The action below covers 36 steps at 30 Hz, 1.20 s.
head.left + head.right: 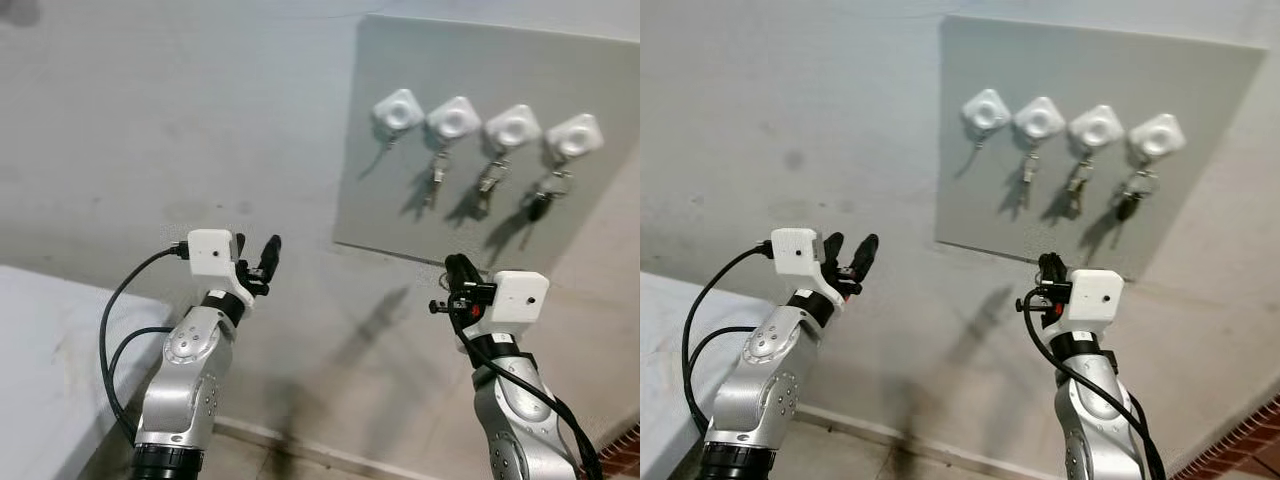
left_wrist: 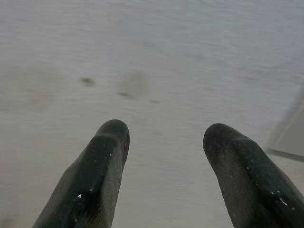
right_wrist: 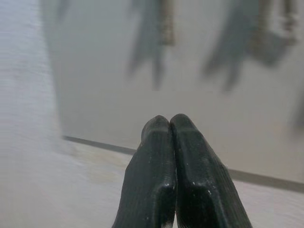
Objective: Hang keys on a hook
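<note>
1. Hanging in the upper right of the left eye view, three sets of keys (image 1: 437,178) dangle from the white hooks (image 1: 455,120) on a grey board (image 1: 400,215) fixed to the wall. There are four hooks in a row; the three on the right carry keys, and the leftmost hook (image 1: 398,110) has what looks like only a thin wire or ring below it, too small to tell.

2. Right claw (image 1: 458,270) sits in the lower right of the frame, just under the board's bottom edge, fingers pressed flat together. In the right wrist view no key can be seen between them, but it holds a key ring, which shows beside its fingertips in the left eye view.

3. Left claw (image 1: 262,258) is up at lower centre-left, well apart from the board, pointing at bare wall (image 1: 150,120). Its two fingers (image 2: 102,166) stand wide apart with nothing between them.

4. A pale desk (image 1: 50,350) edges in at the lower left, with nothing to be made out on it.

5. My read: the hanging is not done; the keys in the right claw are still to be hung.

6. When the key set is brought up, the leftmost hook looks like the free one. I would hold the ring near its top so the loop stays open below the fingers.

7. Approach from the front and slightly above, drop the ring over the hook's tip, then open the claw only once the weight hangs.

8. Mind the neighbouring keys: coming in low from the right risks knocking them off.
</note>
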Tool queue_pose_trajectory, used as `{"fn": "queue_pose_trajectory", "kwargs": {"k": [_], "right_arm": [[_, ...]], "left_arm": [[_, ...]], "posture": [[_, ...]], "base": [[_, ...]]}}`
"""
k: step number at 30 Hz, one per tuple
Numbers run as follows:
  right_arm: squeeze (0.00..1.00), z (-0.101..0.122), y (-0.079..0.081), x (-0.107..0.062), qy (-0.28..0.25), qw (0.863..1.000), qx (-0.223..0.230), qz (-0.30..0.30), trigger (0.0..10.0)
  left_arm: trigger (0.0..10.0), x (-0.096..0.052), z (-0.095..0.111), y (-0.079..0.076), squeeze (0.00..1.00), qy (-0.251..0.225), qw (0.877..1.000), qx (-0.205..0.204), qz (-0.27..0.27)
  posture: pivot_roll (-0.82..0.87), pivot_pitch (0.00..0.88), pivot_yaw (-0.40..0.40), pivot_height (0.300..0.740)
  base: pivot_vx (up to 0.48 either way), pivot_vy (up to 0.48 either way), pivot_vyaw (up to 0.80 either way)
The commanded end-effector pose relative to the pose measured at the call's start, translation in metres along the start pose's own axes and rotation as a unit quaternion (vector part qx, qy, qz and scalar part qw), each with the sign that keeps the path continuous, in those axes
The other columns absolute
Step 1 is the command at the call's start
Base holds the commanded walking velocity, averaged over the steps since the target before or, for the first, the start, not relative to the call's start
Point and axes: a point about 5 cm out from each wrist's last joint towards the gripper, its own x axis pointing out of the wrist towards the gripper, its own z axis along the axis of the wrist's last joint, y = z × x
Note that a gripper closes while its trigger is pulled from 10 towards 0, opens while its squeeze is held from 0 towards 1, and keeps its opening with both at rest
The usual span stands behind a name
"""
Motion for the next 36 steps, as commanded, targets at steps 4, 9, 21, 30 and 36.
{"fn": "queue_pose_trajectory", "kwargs": {"k": [4, 9, 21, 30, 36], "right_arm": [[0.00, 0.003, 0.001, 0.005, -0.006, 1.000, 0.009, 0.017, 10.0], [0.00, 0.008, 0.010, 0.016, -0.014, 0.999, 0.014, 0.050, 10.0], [0.00, 0.035, 0.035, 0.048, -0.046, 0.984, 0.023, 0.173, 10.0], [0.00, 0.056, 0.046, 0.065, -0.078, 0.970, 0.059, 0.225, 10.0], [0.00, 0.066, 0.046, 0.071, -0.102, 0.968, 0.069, 0.220, 10.0]], "left_arm": [[10.0, 0.007, 0.009, -0.023, 0.00, -0.014, 0.996, 0.056, -0.070], [10.0, 0.013, 0.021, -0.043, 0.00, -0.032, 0.989, 0.066, -0.132], [10.0, 0.024, 0.051, -0.072, 0.00, -0.078, 0.975, 0.061, -0.200], [10.0, 0.023, 0.060, -0.073, 0.00, -0.090, 0.974, 0.056, -0.201], [10.0, 0.023, 0.060, -0.074, 0.00, -0.090, 0.973, 0.059, -0.202]], "posture": [[-0.05, 0.000, -0.038, 0.740], [-0.04, 0.000, -0.037, 0.740], [-0.05, 0.000, -0.030, 0.740], [-0.03, 0.000, -0.038, 0.740], [-0.03, 0.000, -0.040, 0.740]], "base": [[0.000, 0.000, 0.00], [0.000, 0.000, 0.00], [0.000, 0.000, 0.00], [0.000, 0.000, 0.00], [0.000, 0.000, 0.00]]}}
